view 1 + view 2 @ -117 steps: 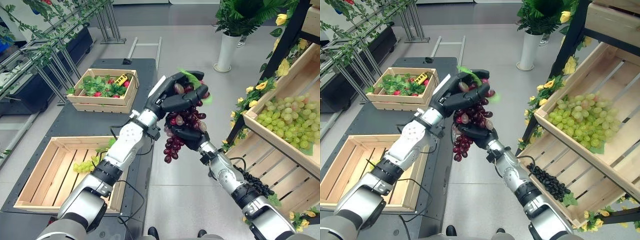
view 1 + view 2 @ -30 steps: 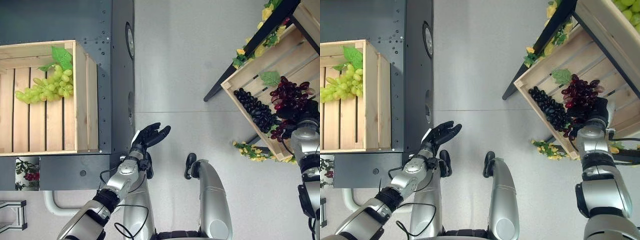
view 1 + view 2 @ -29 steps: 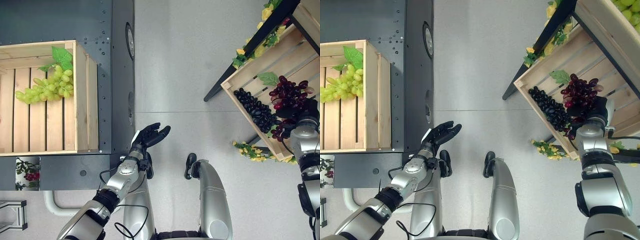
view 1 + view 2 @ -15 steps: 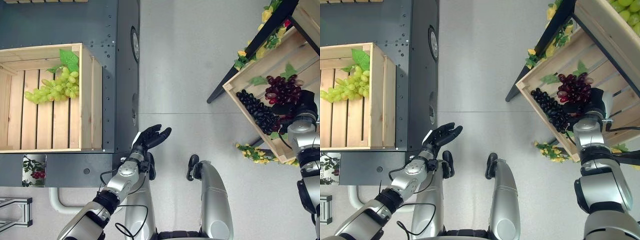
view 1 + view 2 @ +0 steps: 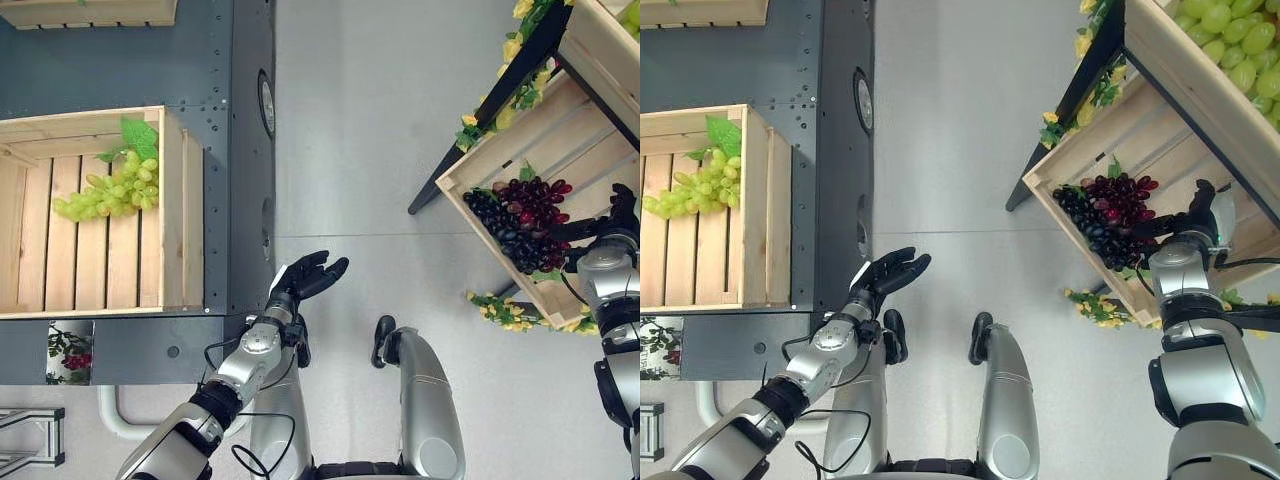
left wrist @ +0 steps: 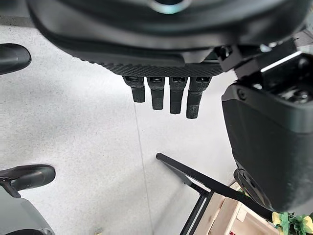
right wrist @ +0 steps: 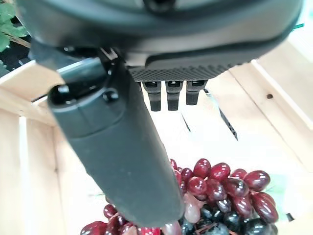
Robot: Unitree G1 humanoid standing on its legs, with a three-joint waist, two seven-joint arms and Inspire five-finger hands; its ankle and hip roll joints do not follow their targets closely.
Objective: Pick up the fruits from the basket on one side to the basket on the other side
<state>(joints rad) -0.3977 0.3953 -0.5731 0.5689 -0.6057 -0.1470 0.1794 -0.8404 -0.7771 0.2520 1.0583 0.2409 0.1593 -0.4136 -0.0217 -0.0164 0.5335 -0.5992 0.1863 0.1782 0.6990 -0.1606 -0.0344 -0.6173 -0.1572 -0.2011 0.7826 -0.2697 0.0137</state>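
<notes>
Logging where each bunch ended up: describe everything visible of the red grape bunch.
The red grape bunch is a cluster of glossy, dark red to maroon oval grapes, a few paler, with a green leaf at its far end. It lies in the slatted wooden crate on the shelf at the robot's right, resting against and partly over the black grape bunch. The right hand is beside it, fingers straight, not gripping it.

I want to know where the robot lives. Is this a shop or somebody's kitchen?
It looks more like a pretend fruit shop than a kitchen. Wooden crates hold green grapes, a slanted shelf decked with yellow flowers holds red grapes, and the floor is plain grey.
</notes>
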